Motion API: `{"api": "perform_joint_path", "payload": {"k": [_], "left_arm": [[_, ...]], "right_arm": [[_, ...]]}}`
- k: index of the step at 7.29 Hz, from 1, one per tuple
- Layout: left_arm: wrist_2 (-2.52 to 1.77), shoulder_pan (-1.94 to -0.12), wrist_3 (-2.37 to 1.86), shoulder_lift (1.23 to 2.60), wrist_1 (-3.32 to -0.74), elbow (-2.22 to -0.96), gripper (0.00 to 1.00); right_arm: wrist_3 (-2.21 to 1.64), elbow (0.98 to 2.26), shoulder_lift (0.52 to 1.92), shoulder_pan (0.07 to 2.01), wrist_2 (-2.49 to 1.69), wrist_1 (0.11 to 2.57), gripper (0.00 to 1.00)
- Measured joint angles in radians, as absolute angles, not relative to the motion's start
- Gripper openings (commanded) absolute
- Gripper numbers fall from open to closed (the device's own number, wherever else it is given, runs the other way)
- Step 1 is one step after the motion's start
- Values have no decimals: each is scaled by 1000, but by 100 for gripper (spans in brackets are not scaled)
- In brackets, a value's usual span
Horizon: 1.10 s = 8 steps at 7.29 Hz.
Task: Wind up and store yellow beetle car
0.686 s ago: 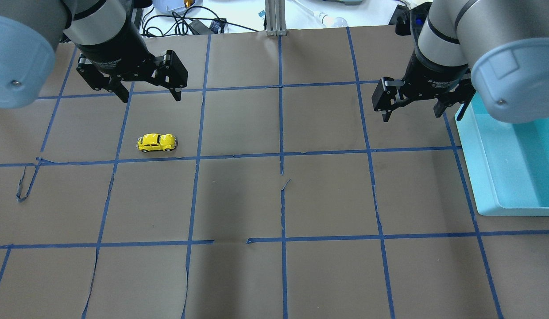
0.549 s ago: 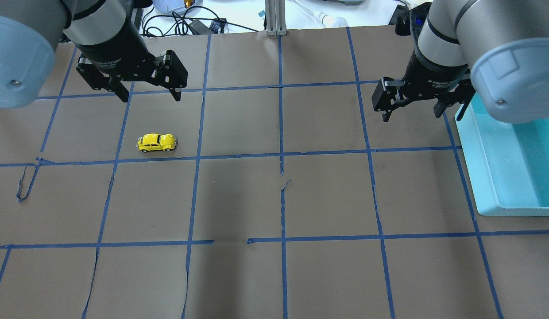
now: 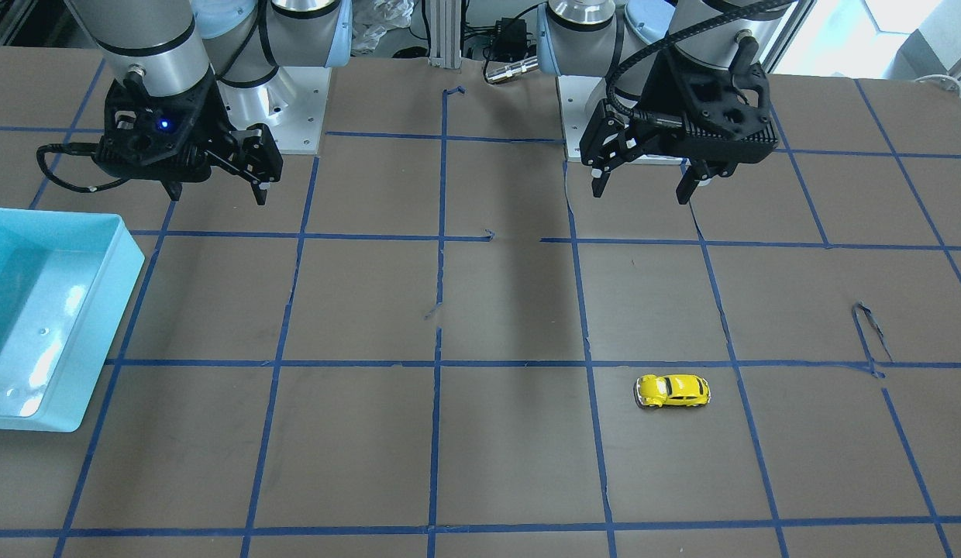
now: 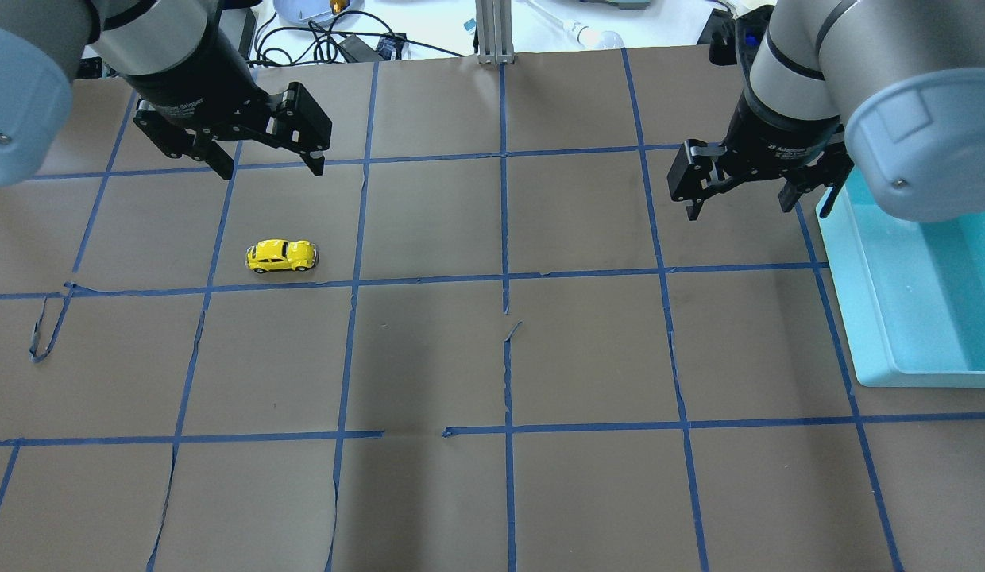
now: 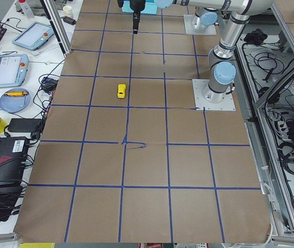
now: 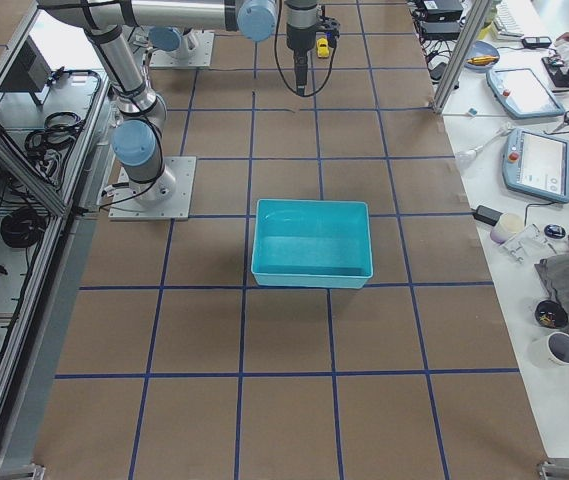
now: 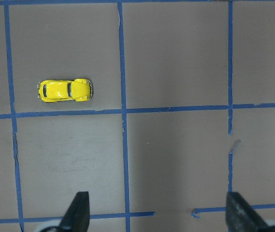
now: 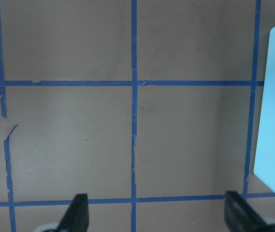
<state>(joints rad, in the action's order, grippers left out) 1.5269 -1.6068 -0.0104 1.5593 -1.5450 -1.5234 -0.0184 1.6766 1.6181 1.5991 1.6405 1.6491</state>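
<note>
— Over the worktop (image 4: 588, 349), how does the left gripper (image 4: 270, 171) stand?
— Spread wide and holding nothing, hanging above the brown paper. The car (image 4: 281, 256) sits on its wheels near it, not touching it, just beside a blue tape line (image 4: 429, 280).
— And the right gripper (image 4: 739, 208)?
— Spread as well and empty, well apart from the car, on the other half of the worktop. Just beside it lies a light-blue bin (image 4: 858, 318), well in from the worktop's right edge.
</note>
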Motion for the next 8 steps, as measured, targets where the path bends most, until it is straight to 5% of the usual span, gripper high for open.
{"api": "perform_joint_path", "payload": {"k": [8], "left_arm": [[1529,-1607,-3,1558,-1549,-1525,100]], "right_arm": [[-13,1677,1617,1592,1647,1665,100]]}}
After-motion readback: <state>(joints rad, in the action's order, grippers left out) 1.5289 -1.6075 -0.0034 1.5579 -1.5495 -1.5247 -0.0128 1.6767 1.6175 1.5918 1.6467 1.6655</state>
